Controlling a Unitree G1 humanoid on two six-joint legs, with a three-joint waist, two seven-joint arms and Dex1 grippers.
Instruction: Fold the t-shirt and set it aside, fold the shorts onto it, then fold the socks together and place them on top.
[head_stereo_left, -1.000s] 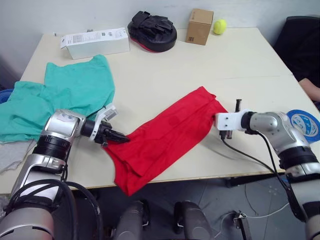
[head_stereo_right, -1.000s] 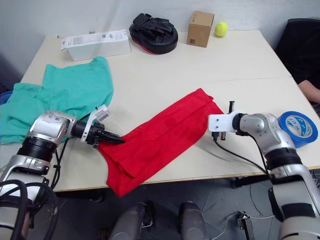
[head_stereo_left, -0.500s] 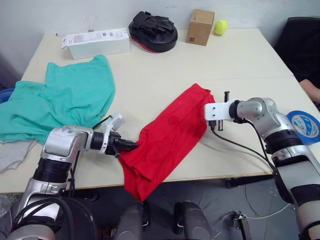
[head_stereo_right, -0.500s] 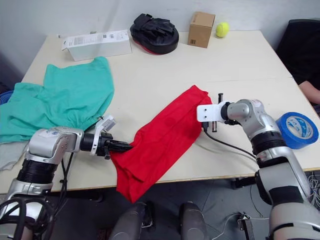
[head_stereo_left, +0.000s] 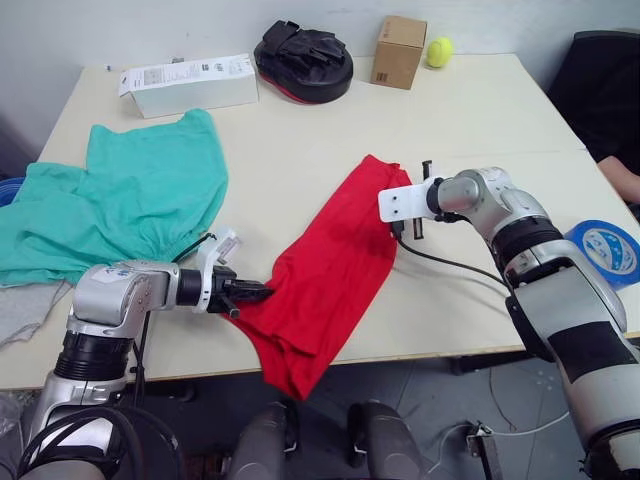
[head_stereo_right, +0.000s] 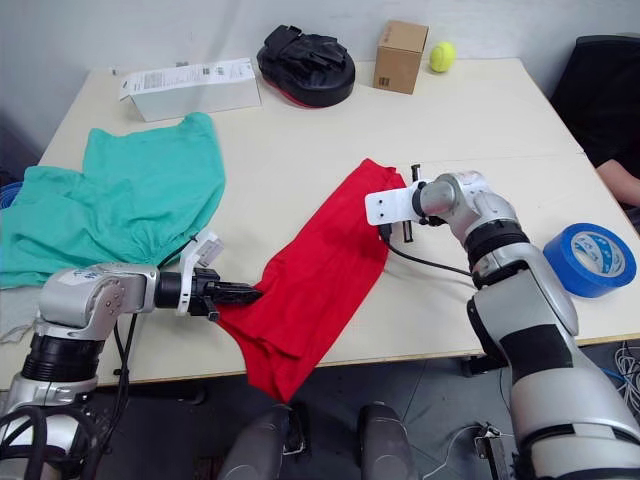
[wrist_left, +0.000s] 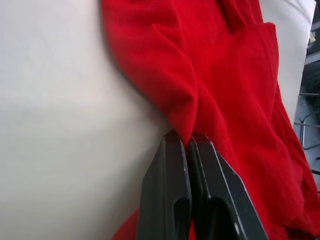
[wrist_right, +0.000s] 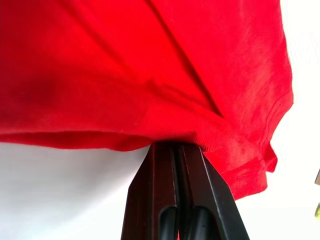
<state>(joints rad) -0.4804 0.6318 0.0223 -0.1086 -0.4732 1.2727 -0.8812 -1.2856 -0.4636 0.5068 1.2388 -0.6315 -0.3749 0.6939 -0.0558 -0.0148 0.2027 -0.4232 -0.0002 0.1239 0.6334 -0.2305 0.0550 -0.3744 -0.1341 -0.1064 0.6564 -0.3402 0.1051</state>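
- Two grippers are clamped on the t-shirt (head_stereo_left: 330, 265), one at each end of it: the left gripper (head_stereo_left: 258, 293) has its jaws pressed together on a pinch of cloth at the near edge, and the right gripper (head_stereo_right: 388, 218) has its jaws closed on the hem at the far end.
- Lengthwise, the t-shirt is laid as a narrow band running diagonally across the surface (head_stereo_left: 300, 140), from the far end by the right gripper toward the near edge, where its lower end is draped over the rim.
- Each arm is seen to be nearest its own end of the band, so the next fold is judged to turn on bringing the two ends together along that long axis.
- From the head views, the whole band and the teal-green shorts (head_stereo_left: 130, 195), well apart on the left, can be taken in, with light grey fabric, likely the socks (head_stereo_left: 25, 310), at the near left edge.
- Only in the wrist views is the bite itself shown: a ridge of cloth in the left jaws, the stitched hem in the right.
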